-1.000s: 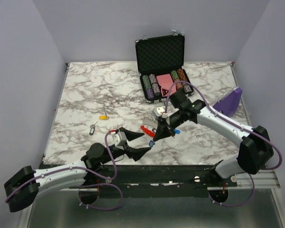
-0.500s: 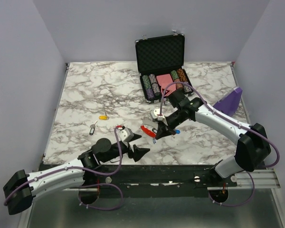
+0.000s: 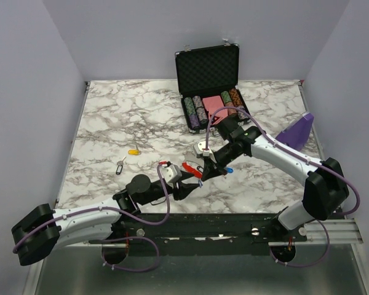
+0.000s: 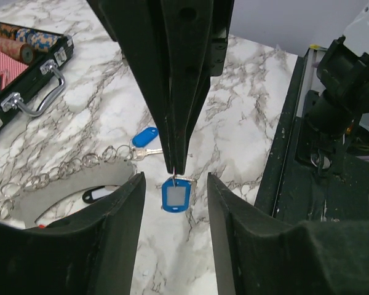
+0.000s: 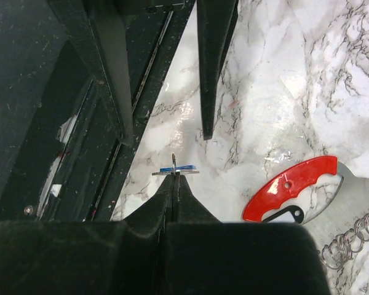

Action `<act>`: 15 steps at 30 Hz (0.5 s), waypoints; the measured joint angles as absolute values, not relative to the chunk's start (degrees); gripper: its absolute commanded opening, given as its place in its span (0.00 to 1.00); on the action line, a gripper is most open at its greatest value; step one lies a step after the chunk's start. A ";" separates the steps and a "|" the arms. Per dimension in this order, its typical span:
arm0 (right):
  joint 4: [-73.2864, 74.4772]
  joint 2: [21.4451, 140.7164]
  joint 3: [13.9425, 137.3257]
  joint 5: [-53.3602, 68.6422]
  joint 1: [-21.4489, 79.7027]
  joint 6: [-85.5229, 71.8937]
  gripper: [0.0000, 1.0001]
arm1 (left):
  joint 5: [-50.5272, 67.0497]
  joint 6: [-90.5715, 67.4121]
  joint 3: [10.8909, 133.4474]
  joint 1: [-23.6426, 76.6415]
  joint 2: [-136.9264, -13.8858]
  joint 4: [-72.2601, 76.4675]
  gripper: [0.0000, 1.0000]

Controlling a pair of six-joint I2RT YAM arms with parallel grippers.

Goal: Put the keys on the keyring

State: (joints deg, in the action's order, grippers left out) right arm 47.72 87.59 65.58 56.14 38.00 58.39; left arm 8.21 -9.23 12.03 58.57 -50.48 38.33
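My right gripper (image 3: 200, 178) is shut and pinches the small ring of a blue-tagged key (image 4: 176, 195) well above the table near the front edge. The key shows edge-on at the fingertips in the right wrist view (image 5: 175, 169). My left gripper (image 3: 189, 183) is open, with one finger on each side of the hanging blue tag and not touching it. The red and silver keyring (image 5: 292, 187) lies flat just behind, with a chain of small rings (image 4: 67, 169). A light blue key (image 4: 145, 136) lies beside the chain. A yellow key (image 3: 133, 151) lies to the left.
An open black case of poker chips (image 3: 210, 98) stands at the back centre. A purple object (image 3: 297, 132) sits at the right edge. Another small key (image 3: 120, 165) lies near the yellow one. The table's front edge and black rail (image 4: 295, 141) are close to both grippers.
My left gripper has moved right and forward, and its open fingers now straddle the blue tag. My right gripper has stayed almost still, shut on the key's ring.
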 measured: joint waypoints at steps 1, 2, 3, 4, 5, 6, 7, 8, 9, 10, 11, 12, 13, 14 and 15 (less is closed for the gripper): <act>47.72 87.59 65.58 56.14 38.02 58.43 0.01 | 8.43 -8.95 11.97 58.57 -50.94 39.44 0.48; 47.75 87.59 65.58 56.16 38.06 58.48 0.01 | 8.84 -8.56 11.97 58.57 -51.79 40.88 0.46; 47.75 87.59 65.58 56.16 38.11 58.54 0.01 | 9.17 -8.27 11.97 58.57 -52.60 41.76 0.45; 47.77 87.59 65.58 56.16 38.17 58.54 0.01 | 9.52 -8.05 11.97 58.57 -53.28 42.35 0.44; 47.81 87.59 65.58 56.16 38.20 58.57 0.01 | 9.82 -7.94 11.97 58.57 -53.93 42.85 0.42; 47.86 87.59 65.58 56.16 38.20 58.57 0.01 | 10.07 -7.86 11.97 58.57 -54.57 43.27 0.41; 47.90 87.59 65.58 56.16 38.20 58.57 0.01 | 10.24 -7.77 11.97 58.57 -55.00 43.55 0.39; 47.92 87.59 65.58 56.16 38.20 58.57 0.01 | 10.44 -7.68 11.97 58.54 -55.44 43.70 0.38; 47.94 87.59 65.58 56.16 38.20 58.59 0.01 | 10.59 -7.62 11.97 58.57 -55.72 43.70 0.38; 47.97 87.59 65.58 56.16 38.20 58.59 0.01 | 10.74 -7.49 11.97 58.57 -55.92 43.72 0.36; 48.01 87.59 65.58 56.16 38.20 58.61 0.01 | 10.79 -7.42 11.97 58.57 -55.96 43.70 0.35; 48.07 87.59 65.58 56.18 38.20 58.63 0.01 | 10.81 -7.35 11.99 58.57 -55.96 43.77 0.34; 48.14 87.59 65.58 56.18 38.20 58.63 0.01 | 10.83 -7.29 11.99 58.54 -55.96 43.90 0.34; 48.14 87.59 65.58 56.18 38.20 58.67 0.01 | 10.83 -7.25 11.97 58.54 -55.96 44.03 0.33; 48.16 87.59 65.58 56.18 38.20 58.76 0.01 | 10.83 -7.18 11.97 58.57 -55.96 44.10 0.33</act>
State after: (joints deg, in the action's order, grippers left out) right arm 48.16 87.59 65.58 56.18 38.20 58.76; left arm 10.83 -7.18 11.97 58.57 -55.96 44.10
